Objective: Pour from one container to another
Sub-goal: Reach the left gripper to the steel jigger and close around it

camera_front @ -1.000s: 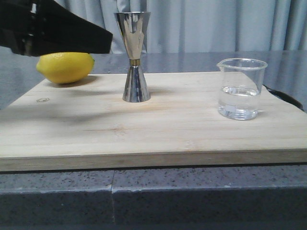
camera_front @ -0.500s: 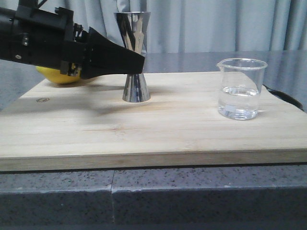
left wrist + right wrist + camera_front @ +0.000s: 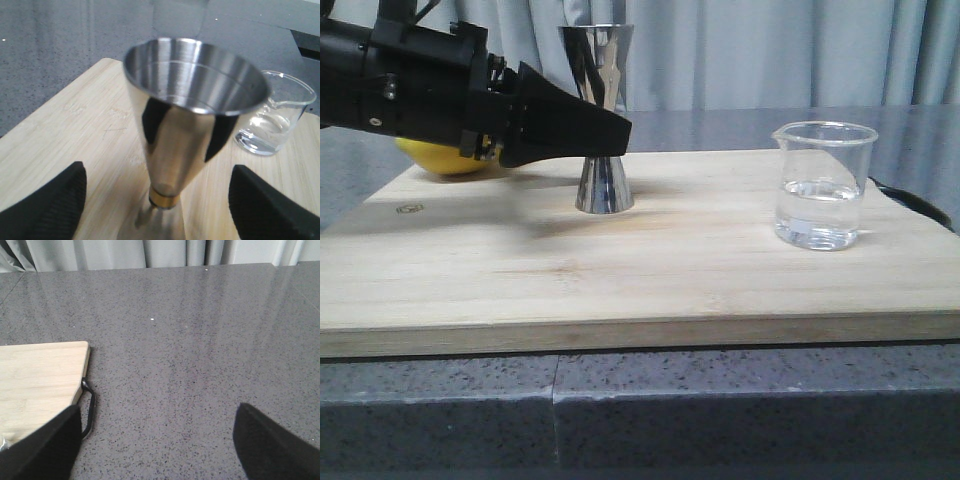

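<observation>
Left gripper (image 3: pixel 156 210) jaws spread wide, holding nothing, straddling the jigger (image 3: pixel 190 125) near its gold-banded waist without visible contact. Jigger upright on the cutting board (image 3: pixel 620 270), long axis vertical, dead ahead between the fingers. Beaker (image 3: pixel 822 185) well apart toward the right side of the board, part filled with clear liquid, upright, lip facing left. Right gripper (image 3: pixel 155 445) also open and empty, over bare surface (image 3: pixel 200 340), likely the nearer arm for the beaker. Lemon (image 3: pixel 440 160) behind the left arm.

Low front view across the wooden board (image 3: pixel 650 260); close left-wrist view, same board (image 3: pixel 60 145).
</observation>
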Controlling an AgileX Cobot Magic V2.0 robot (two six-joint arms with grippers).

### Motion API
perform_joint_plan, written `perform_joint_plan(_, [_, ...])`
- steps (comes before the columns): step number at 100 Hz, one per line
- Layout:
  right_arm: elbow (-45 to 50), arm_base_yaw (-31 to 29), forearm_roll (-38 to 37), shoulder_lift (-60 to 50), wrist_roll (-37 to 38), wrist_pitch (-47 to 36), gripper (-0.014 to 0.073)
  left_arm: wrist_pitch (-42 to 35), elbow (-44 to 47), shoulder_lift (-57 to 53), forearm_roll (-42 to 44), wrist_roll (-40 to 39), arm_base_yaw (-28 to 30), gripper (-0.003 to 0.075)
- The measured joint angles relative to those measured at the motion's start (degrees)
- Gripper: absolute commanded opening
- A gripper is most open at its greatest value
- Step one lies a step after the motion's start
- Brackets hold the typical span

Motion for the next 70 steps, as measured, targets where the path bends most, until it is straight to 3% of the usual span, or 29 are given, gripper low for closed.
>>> perform_joint_plan(33, [0.0, 0.0, 0.0, 0.0, 0.0, 0.0, 0.0542, 0.1, -1.4, 0.1, -0.1, 0.0, -2.1, 0.0529])
perform_joint_plan(58, [0.0, 0.0, 0.0, 0.0, 0.0, 0.0, 0.0542, 0.4, -1.4, 0.1, -0.1, 0.0, -2.1, 0.0323])
perform_joint_plan(70, [0.0, 0.0, 0.0, 0.0, 0.0, 0.0, 0.0542, 2.5, -1.6, 0.1, 0.0, 0.0, -2.1, 0.0272])
